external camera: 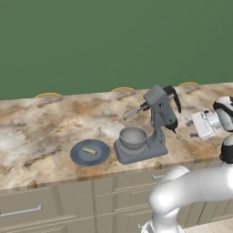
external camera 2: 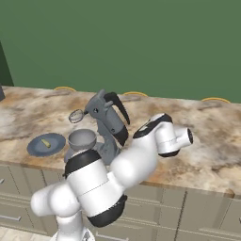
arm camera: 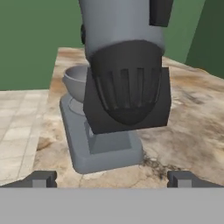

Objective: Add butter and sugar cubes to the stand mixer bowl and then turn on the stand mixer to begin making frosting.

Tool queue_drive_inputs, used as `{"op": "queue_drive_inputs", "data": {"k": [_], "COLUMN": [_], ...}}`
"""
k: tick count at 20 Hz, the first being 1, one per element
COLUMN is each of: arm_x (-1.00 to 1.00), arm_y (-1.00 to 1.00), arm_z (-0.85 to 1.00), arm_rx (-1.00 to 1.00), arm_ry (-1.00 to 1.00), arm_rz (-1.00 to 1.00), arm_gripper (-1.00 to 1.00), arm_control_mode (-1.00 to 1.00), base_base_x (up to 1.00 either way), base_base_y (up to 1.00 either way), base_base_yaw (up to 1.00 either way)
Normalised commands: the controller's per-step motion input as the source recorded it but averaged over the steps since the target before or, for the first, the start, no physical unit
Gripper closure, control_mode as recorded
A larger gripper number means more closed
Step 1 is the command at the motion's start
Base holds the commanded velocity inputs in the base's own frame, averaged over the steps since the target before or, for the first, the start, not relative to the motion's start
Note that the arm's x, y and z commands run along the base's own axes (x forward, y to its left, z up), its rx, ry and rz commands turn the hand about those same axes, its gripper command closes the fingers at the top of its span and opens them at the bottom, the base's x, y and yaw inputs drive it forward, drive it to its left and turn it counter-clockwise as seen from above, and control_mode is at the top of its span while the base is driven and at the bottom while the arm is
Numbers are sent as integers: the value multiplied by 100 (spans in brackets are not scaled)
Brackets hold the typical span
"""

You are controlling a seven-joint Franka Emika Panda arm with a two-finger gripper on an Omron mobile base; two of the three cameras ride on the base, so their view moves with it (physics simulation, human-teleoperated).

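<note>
Left base view shows the marbled desk (external camera: 41, 132) carrying the stand mixer (external camera: 157, 120), head tilted back, with the stand mixer bowl (external camera: 133, 137) on its base. Just beside it, the blue-grey plate (external camera: 79, 155) holds the butter (external camera: 89, 150). I see no sugar cubes. Nothing looks added yet, so the first step seems pending. In the hand view the tool (arm camera: 112, 178) stands wide and empty behind the mixer; next it likely must swing around toward the butter.
</note>
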Motion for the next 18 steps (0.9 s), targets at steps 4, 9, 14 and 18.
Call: {"op": "queue_drive_inputs", "data": {"k": [4,9,14,18], "arm_x": [29,20,9,12], "arm_y": [0,0,0,9], "arm_z": [-34,-32,-20,-23], "arm_rx": [0,0,0,0], "arm_ry": [-4,0,0,0], "arm_rz": [2,0,0,0], "arm_gripper": [-100,-100,-100,-100], "arm_control_mode": [-100,-100,-100,-100], "base_base_x": [0,0,0,0], "base_base_y": [0,0,0,0], "base_base_yaw": [0,0,0,0]}}
